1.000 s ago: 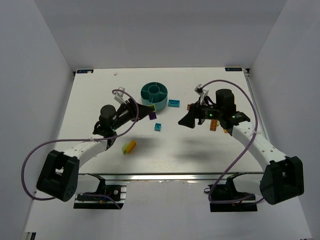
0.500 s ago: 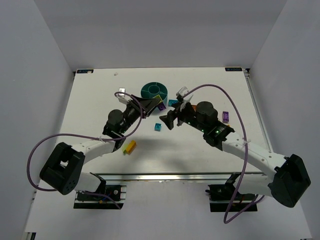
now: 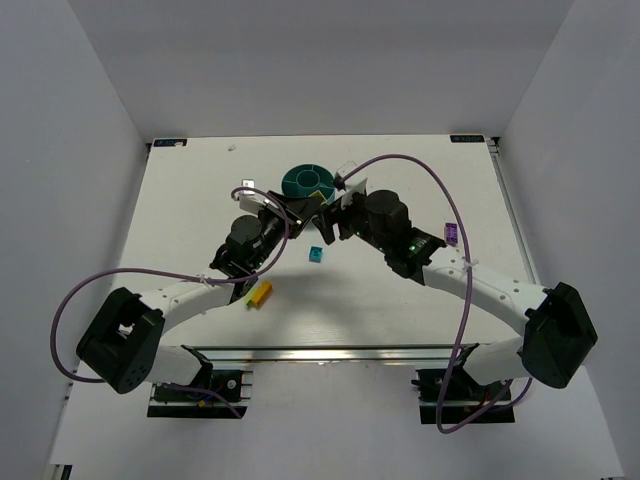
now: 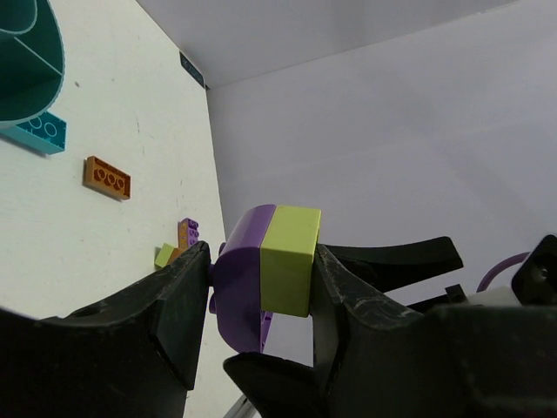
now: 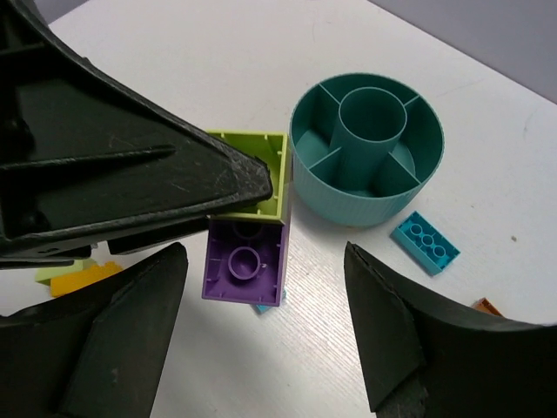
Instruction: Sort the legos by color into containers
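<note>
Nearest the arm bases, on the white desk (image 3: 400,300), a small yellow plastic brick (image 3: 261,291) lies loose. A little farther in, a small teal-blue plastic brick (image 3: 316,255) sits just short of where the two arms meet. There the left end effector (image 4: 261,261) is clamped, jaws partly closed, on a two-colour lego pair (image 4: 265,272) that seems raised off the desk. The pair is a purple plastic brick (image 4: 237,272) against one finger and a lime-green plastic brick (image 4: 291,259) against the other, side by side; how the two are joined I cannot tell. The right end effector (image 5: 265,261) faces it with jaws spread wide and nothing in them, one finger to each side of the purple half, touching neither brick as far as its wrist view shows. Just beyond the pair stands the round teal plastic divided bowl (image 5: 348,205), upright, with no brick showing in the wedges or centre cup that are in view. A flat teal-blue plastic brick (image 5: 424,243) lies just beside the bowl's wall, a flat orange plastic brick (image 4: 107,178) farther out, and a loose purple plastic brick (image 3: 451,233) well apart to the right. The step in hand looks like splitting the pair so each colour can go to its own compartment; the sorting itself has hardly begun. The next move probably calls for the right end effector to close squarely on the purple half alone. It would then pull or twist away while the left holds the lime-green half, without knocking the bowl.
</note>
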You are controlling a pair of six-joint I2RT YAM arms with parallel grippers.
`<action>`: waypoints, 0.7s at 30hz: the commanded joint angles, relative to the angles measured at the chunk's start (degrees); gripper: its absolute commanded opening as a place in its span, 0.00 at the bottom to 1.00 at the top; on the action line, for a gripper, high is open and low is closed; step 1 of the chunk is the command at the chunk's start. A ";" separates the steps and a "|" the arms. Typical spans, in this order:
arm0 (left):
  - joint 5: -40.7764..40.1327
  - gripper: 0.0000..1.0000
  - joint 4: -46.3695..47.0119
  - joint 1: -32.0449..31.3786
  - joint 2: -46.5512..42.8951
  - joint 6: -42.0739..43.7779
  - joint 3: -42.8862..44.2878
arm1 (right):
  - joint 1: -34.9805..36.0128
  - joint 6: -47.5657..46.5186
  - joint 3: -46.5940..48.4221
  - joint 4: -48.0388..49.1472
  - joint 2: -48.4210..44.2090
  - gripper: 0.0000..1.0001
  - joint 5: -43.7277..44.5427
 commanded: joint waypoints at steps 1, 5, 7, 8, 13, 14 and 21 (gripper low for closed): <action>-1.63 0.17 0.90 -0.57 -1.51 0.16 1.37 | 0.28 1.11 2.69 0.03 0.93 0.77 1.07; -1.64 0.17 1.61 -0.66 -2.04 -0.46 1.19 | 0.20 0.76 2.25 1.08 1.63 0.73 0.99; -1.29 0.17 1.96 -0.75 -2.04 -1.24 0.93 | 0.20 0.41 1.98 2.04 1.63 0.67 0.03; -1.37 0.17 3.09 -0.75 -1.95 -1.94 0.32 | 0.20 0.15 1.98 2.75 1.80 0.63 -0.85; -1.63 0.17 3.72 -1.01 -2.30 -3.18 -0.65 | 0.11 -1.78 1.63 4.42 1.81 0.40 -3.31; -1.81 0.17 3.81 -1.01 -2.39 -3.27 -0.74 | 0.20 -2.40 1.63 4.51 1.81 0.37 -3.75; -1.90 0.20 3.81 -1.19 -2.48 -3.80 -1.36 | 0.11 -5.21 1.54 4.69 1.46 0.12 -5.52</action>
